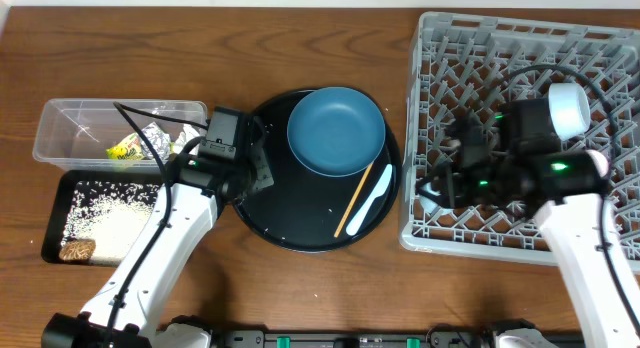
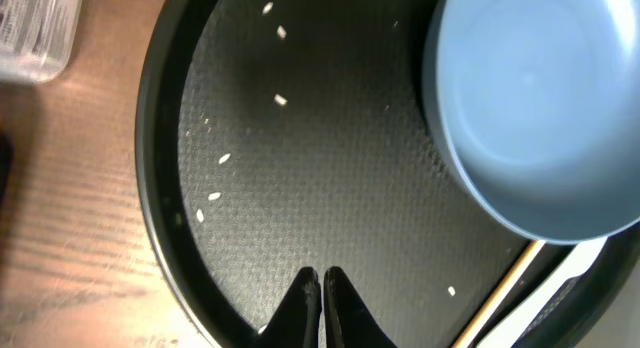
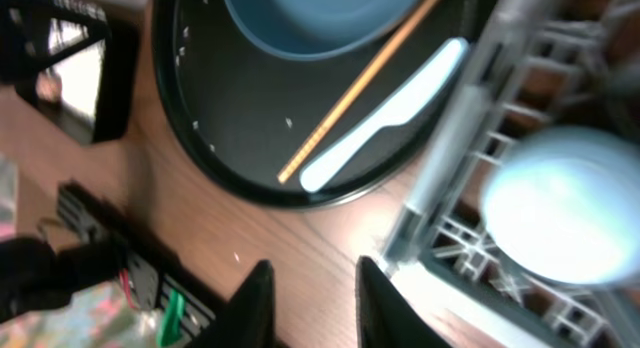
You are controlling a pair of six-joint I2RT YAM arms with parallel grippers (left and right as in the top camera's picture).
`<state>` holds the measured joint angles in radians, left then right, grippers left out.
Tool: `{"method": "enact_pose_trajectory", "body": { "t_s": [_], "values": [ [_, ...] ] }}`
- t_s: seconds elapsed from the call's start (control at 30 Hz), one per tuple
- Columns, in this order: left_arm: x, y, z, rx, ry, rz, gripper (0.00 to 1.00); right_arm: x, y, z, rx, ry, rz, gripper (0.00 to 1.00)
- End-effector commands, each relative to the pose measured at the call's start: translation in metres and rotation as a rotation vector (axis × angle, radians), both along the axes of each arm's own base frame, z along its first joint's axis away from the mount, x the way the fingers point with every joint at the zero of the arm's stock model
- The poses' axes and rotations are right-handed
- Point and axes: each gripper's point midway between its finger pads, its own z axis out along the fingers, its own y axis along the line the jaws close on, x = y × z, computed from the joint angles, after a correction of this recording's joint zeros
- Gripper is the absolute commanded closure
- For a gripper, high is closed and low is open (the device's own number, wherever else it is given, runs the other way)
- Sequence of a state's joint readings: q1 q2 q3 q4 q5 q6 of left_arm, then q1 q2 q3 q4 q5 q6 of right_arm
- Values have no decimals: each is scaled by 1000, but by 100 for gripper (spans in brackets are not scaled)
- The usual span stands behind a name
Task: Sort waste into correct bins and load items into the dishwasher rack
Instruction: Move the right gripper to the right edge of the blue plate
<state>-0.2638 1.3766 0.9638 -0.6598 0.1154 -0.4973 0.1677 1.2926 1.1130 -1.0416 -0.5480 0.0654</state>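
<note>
Left claw (image 2: pixel 322 285): nearest our left wrist lens, its 2 fingers pressed together with nothing between them, tips over the round tray.
Round tray (image 2: pixel 300 168): black and textured; we see loose rice grains (image 2: pixel 280 100) scattered on it.
Plate (image 2: pixel 540 98): blue, lying on the round tray, apart from the left claw.
Chopstick (image 2: pixel 497 303): slants away from the plate's rim, on the round tray.
Knife (image 2: pixel 590 253): white, just beside the chopstick.
Right claw (image 3: pixel 315 293): nearest our right wrist lens, 2 fingers spread, nothing between them, over the rack.
Rack (image 3: pixel 470 158): grey and blurred, at the right of that view.
Pale dish (image 3: pixel 560 208): round, inside the rack near its corner; we cannot tell cup from bowl.
Tub (image 1: pixel 60 118): clear, at the table's left in our overhead view, holding 3 things: wrapper (image 1: pixel 125 148), foil (image 1: pixel 155 138), paper (image 1: pixel 183 140).
Black tray (image 1: pixel 55 203): beside the tub, holding a rice patch (image 1: pixel 115 210) and a brown lump (image 1: pixel 77 250).
Cup (image 1: pixel 570 108): pale, in the rack beside the right arm.
</note>
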Motion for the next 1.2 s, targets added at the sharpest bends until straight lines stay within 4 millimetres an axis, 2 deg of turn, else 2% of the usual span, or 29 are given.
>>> {"method": "enact_pose_trajectory", "body": {
  "t_s": [0.0,0.1,0.23,0.43,0.73,0.9,1.17],
  "values": [
    [-4,4,-1,26,18,-1,94,-7,19,-28,-17,69,-7,84],
    [-8,5,-3,31,35,-2,94,-8,26,-52,-93,71,-1,89],
    [-10,6,-4,33,44,-2,94,-11,36,-72,-183,73,18,92],
    [-12,6,-4,35,49,-2,94,-15,22,-89,-366,69,-4,93],
    [-12,6,-5,36,52,-2,94,-28,13,-95,-437,112,-4,96],
    [-13,6,-5,36,55,-2,94,-30,-3,-97,-517,116,-30,96],
    [-14,7,-5,38,61,-2,94,-32,-4,-97,-524,125,-33,96]
  ]
}}
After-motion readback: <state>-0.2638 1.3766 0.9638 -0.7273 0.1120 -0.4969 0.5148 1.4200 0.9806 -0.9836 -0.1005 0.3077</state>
